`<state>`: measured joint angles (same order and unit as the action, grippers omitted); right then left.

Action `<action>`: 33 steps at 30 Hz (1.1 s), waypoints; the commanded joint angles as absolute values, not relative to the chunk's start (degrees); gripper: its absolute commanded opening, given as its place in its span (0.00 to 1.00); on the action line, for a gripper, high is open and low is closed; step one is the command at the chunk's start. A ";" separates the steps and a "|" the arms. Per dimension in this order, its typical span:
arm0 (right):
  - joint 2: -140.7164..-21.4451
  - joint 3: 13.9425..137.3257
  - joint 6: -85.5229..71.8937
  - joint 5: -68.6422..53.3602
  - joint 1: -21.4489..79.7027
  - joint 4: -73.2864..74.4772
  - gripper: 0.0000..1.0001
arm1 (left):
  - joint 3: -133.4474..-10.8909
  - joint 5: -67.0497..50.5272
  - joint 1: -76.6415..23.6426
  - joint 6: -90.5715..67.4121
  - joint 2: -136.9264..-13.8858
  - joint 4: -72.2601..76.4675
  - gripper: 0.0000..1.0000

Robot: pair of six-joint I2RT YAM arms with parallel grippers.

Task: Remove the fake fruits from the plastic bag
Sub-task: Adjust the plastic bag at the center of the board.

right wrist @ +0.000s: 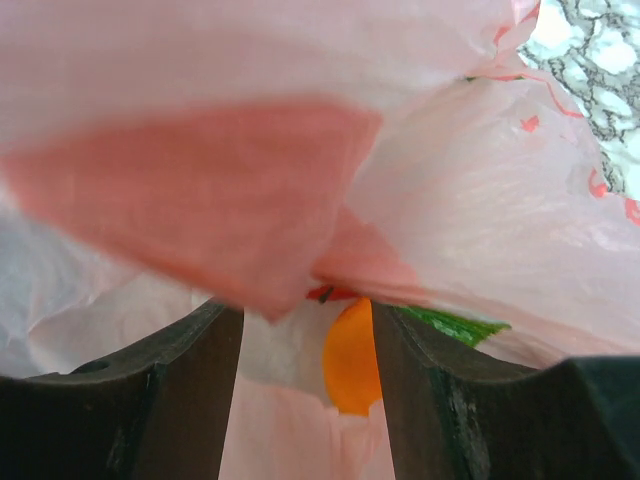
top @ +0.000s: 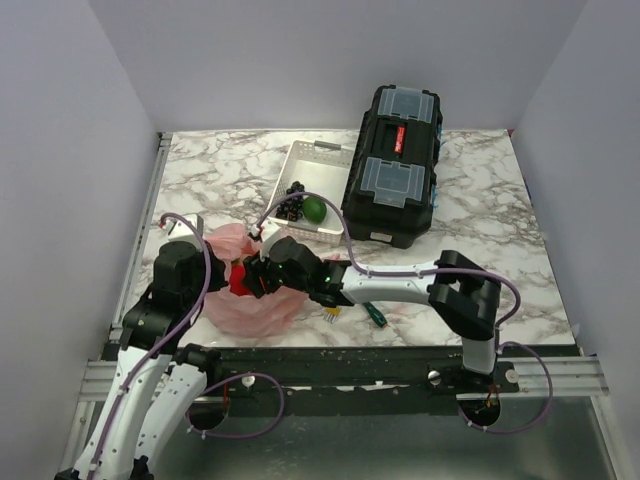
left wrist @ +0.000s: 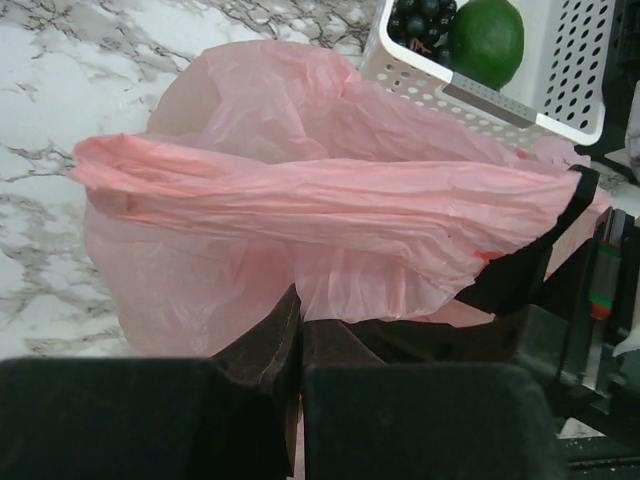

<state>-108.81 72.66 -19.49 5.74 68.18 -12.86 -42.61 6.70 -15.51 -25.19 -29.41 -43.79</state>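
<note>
The pink plastic bag lies near the table's front left and fills the left wrist view. My left gripper is shut on the bag's near edge; it also shows in the top view. My right gripper reaches into the bag's mouth. In the right wrist view it is open, with plastic all round it. The orange fruit sits between its fingers, against the right one. A red fruit shows in the mouth, and a green patch shows behind the right finger. The dark green fruit lies in the white tray.
The tray also holds a cluster of black grapes. A black toolbox stands right of the tray. A small yellow item and a small green one lie by the table's front edge under the right arm. White walls enclose the table.
</note>
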 commanded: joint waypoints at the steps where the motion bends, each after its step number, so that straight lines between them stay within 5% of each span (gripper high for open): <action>1: -112.80 76.32 -19.81 9.89 68.36 -17.17 0.56 | -42.36 5.20 -16.38 -26.34 -33.07 -43.42 0.00; 18: -110.48 54.35 -18.96 28.28 73.97 -29.81 0.51 | -43.33 7.67 -17.84 -26.42 -50.08 -44.50 0.00; 25: -108.72 48.06 -16.66 31.61 74.00 -34.97 0.78 | -44.40 7.07 -18.91 -26.19 -56.52 -45.21 0.00; 33: -102.82 47.22 -17.92 32.36 73.67 -40.90 0.81 | -45.24 6.73 -19.51 -26.37 -55.73 -45.92 0.00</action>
